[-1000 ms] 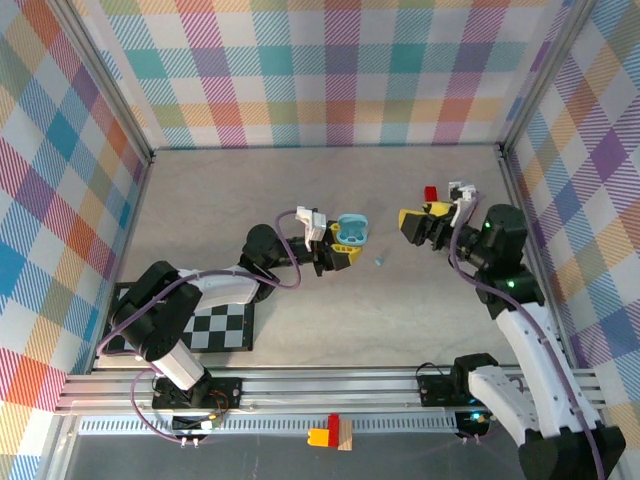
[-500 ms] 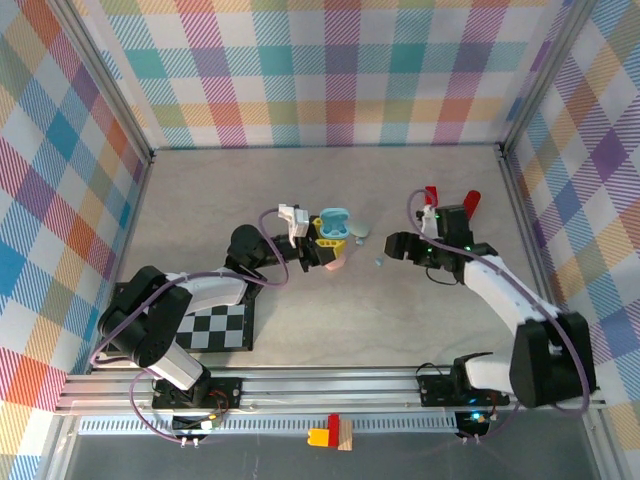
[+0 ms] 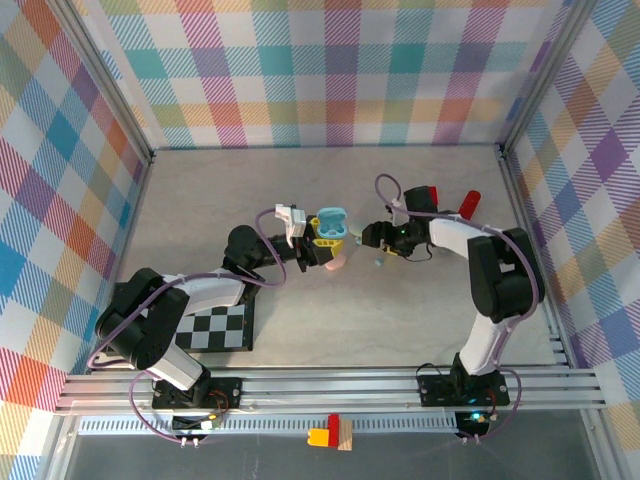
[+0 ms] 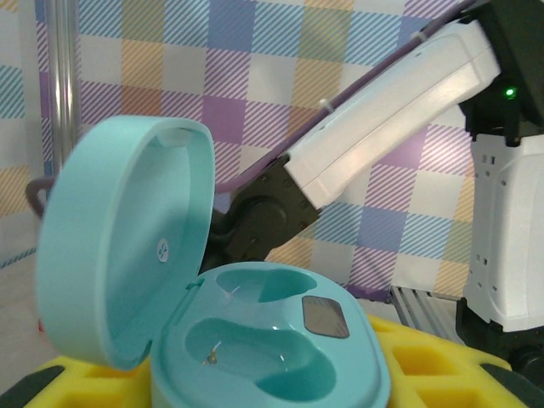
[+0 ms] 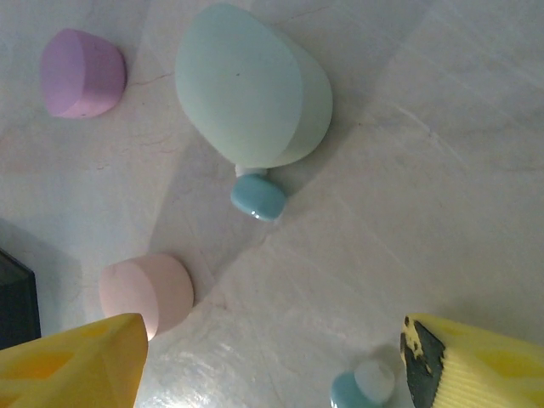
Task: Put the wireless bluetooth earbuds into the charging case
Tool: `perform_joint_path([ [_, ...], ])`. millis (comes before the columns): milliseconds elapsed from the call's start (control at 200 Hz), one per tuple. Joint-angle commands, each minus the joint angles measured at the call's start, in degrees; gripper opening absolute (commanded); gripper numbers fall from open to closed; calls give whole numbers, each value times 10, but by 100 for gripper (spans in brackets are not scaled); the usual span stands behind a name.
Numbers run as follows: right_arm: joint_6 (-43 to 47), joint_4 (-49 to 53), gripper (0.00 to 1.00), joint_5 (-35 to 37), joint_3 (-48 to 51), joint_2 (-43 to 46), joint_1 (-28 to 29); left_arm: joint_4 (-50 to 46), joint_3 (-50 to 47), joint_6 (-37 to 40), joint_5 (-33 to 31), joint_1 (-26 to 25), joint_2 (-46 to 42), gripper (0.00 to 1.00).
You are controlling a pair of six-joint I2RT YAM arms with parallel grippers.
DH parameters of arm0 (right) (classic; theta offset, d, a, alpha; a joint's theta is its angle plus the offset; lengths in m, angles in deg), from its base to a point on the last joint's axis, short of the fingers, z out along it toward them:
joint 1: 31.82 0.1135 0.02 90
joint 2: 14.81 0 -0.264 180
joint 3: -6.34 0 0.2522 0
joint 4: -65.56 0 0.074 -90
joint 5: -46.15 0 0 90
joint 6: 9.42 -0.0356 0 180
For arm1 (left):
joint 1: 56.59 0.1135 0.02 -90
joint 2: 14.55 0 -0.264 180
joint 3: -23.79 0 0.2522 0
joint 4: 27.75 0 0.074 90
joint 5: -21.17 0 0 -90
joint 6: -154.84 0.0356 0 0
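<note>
Left claw [image 3: 328, 243]: clamped on the teal charging case [image 4: 255, 340], base seated btwn its yellow fingers [image 4: 442, 374]. Case held off the table, near centre of the workspace in the top view. Lid [image 4: 119, 246] swung open, standing up on the left side in the left wrist view. Both wells in the base are bare inside. Small dark square patch beside the wells.

Right claw [image 5: 272, 365]: fingers well apart, nothing btwn them, pointing down at the table [image 5: 425, 170], just right of the left claw in the top view.

Earbuds, both lying on the table:
- blue earbud [image 5: 257, 197] touching or nearly touching the lower edge of a closed mint case [image 5: 251, 85]; can't tell which.
- second earbud [image 5: 361, 387], whitish top w/ teal body, just beside the inner edge of the claw finger at the right of the right wrist view; contact can't be told.

Other items: purple piece [image 5: 81, 72] apart from the mint case, pink piece [image 5: 144, 293] just beside the other finger tip. Both rounded; can't tell if case or bud.

Two red blocks [image 3: 432, 192] further back, near the right wall.
</note>
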Motion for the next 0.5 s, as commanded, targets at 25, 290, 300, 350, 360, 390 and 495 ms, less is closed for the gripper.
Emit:
perform_joint_path([
  [25,11,-4,77,-35,-16,-29,5,31,-1,6,7,4,-20,43],
  [290,13,-7,75,-55,40,-6,4,31,1,2,8,5,-19,43],
  [300,13,-6,75,-56,42,-4,5,31,1,2,9,5,-19,43],
  [350,13,-6,75,-55,55,6,5,31,3,2,8,5,-18,43],
  [360,12,-6,75,-55,58,9,4,32,3,1,9,5,-18,43],
  [390,12,-5,74,-55,65,15,5,31,4,1,9,5,-17,43],
  [495,10,-5,74,-56,86,40,5,31,6,0,9,5,-16,43],
])
